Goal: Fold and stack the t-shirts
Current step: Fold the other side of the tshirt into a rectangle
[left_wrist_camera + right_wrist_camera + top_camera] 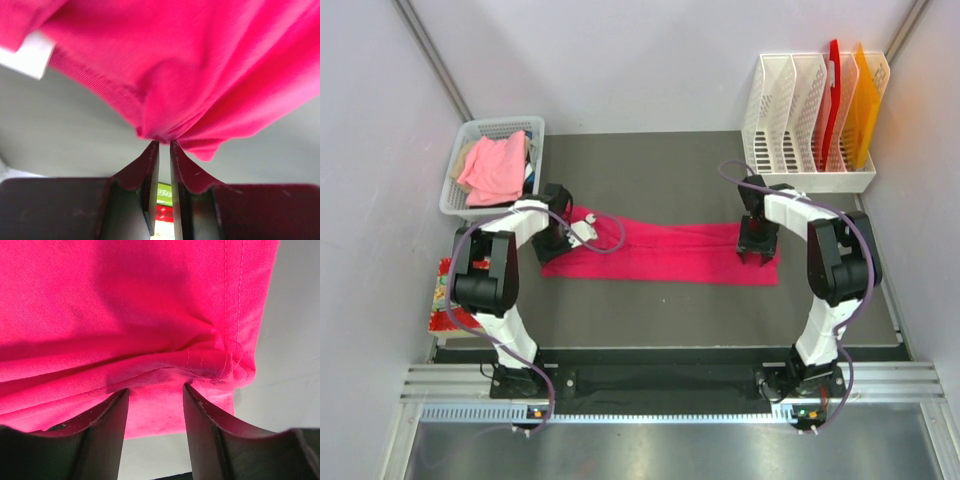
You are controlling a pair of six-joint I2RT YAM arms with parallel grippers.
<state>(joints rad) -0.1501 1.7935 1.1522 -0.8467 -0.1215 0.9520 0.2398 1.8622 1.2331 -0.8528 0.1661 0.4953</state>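
A bright magenta t-shirt [660,255] lies as a long narrow strip across the dark table mat. My left gripper [552,243] is at its left end. In the left wrist view the gripper [162,143] is shut on a bunched bit of the magenta cloth [200,60], which hangs clear of the table; a white label [30,55] shows on it. My right gripper [757,255] stands over the strip's right end. Its fingertips [154,388] are apart, resting on the hemmed cloth [125,305], which is rucked up between them. A salmon-pink t-shirt [495,165] sits crumpled in the basket.
The white plastic basket [460,190] stands at the back left. A white file rack [790,130] holding red and orange boards stands at the back right. A red patterned box [442,295] lies off the mat's left edge. Walls close in on both sides.
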